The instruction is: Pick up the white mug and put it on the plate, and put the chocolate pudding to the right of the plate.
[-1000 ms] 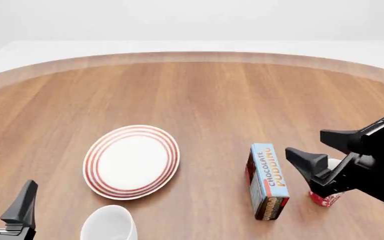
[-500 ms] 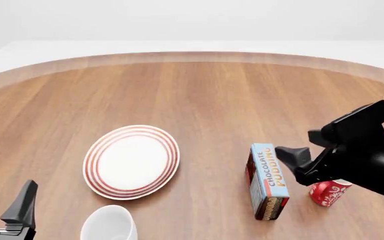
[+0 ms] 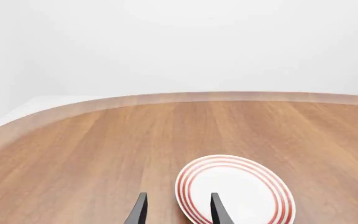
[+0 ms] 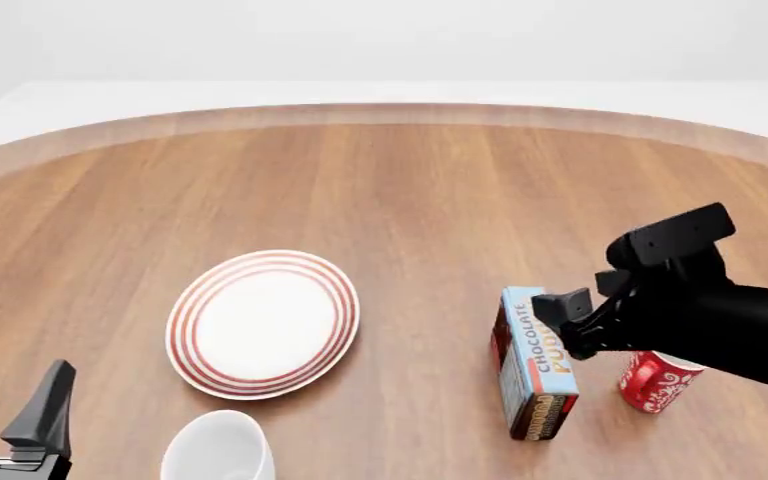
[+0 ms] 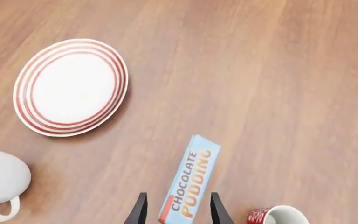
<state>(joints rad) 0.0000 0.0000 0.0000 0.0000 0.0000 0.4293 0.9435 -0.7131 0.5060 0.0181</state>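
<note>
Mug (image 4: 219,447) sits near the table's front edge, just before the plate (image 4: 263,322), beside the spread left gripper (image 4: 8,408); glossy ceramic, likely slippery, so best pinched across its rim. Pudding (image 4: 536,361), a light stiff carton, lies right of the plate, under the spread right gripper (image 4: 560,322); take its long sides.
</note>
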